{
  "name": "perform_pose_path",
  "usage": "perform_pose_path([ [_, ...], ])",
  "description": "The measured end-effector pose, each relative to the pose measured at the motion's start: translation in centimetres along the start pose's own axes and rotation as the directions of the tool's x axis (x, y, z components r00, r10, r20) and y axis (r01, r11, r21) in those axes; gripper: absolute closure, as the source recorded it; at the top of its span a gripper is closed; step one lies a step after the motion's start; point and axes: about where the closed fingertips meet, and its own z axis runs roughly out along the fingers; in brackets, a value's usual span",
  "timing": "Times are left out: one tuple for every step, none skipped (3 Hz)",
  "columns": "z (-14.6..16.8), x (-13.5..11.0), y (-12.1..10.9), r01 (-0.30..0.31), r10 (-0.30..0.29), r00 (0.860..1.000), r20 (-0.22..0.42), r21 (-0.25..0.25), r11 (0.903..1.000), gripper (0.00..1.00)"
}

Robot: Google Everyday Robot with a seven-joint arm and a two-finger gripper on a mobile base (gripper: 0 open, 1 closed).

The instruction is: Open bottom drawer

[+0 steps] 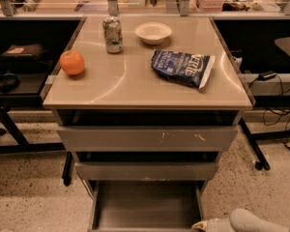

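I view a speckled floor (29,197) and a beige tabletop (135,88) above three grey drawers. The bottom drawer (145,204) stands pulled out at the lower edge of view, with its grey tray exposed. The claw (201,224) lies low right, just beside the drawer's right front corner; I cannot tell its opening state. The middle drawer (146,171) and the scuffed top drawer (135,138) sit above. The tabletop carries an orange (72,62), a can (112,34), a bowl (153,33) and a chip bag (182,67).

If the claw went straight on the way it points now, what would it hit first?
Probably the right side wall of the open bottom drawer; the claw, at the lower right, points left at it. Depth is unclear.
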Motion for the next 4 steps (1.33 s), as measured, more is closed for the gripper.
perform_pose_path([
  [0.00, 0.00, 0.00, 0.000, 0.000, 1.000, 0.000, 0.000, 1.0000, 0.34],
  [0.00, 0.00, 0.00, 0.000, 0.000, 1.000, 0.000, 0.000, 1.0000, 0.10],
  [0.01, 0.00, 0.01, 0.000, 0.000, 1.000, 0.000, 0.000, 1.0000, 0.00],
  [0.01, 0.00, 0.01, 0.000, 0.000, 1.000, 0.000, 0.000, 1.0000, 0.00],
])
